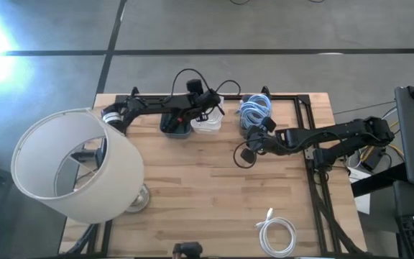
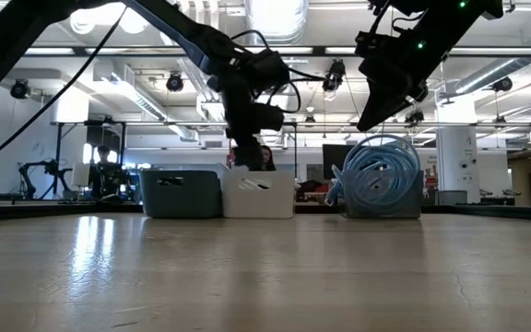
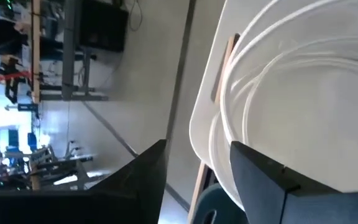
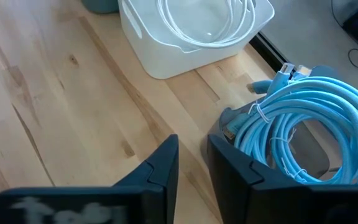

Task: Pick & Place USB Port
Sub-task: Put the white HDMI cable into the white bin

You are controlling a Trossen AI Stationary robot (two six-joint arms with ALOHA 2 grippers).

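A white bin (image 1: 207, 124) stands at the table's far edge, and a coiled white cable (image 4: 210, 18) lies inside it. My left gripper (image 3: 197, 149) hangs open just above this bin (image 3: 328, 124), with nothing between its fingers. In the low view, the left gripper (image 2: 247, 138) is clear of the bin's rim (image 2: 258, 175). My right gripper (image 4: 192, 143) hovers over bare table, near the bin of blue cable (image 4: 309, 118). Its fingers stand a little apart and hold nothing. A second white cable coil (image 1: 277, 234) lies on the table near the front edge.
A dark bin (image 1: 176, 129) stands left of the white one. A bin with a coil of blue cable (image 1: 254, 109) stands to its right. A large white lampshade (image 1: 70, 165) covers the table's left side. The table's middle is bare wood.
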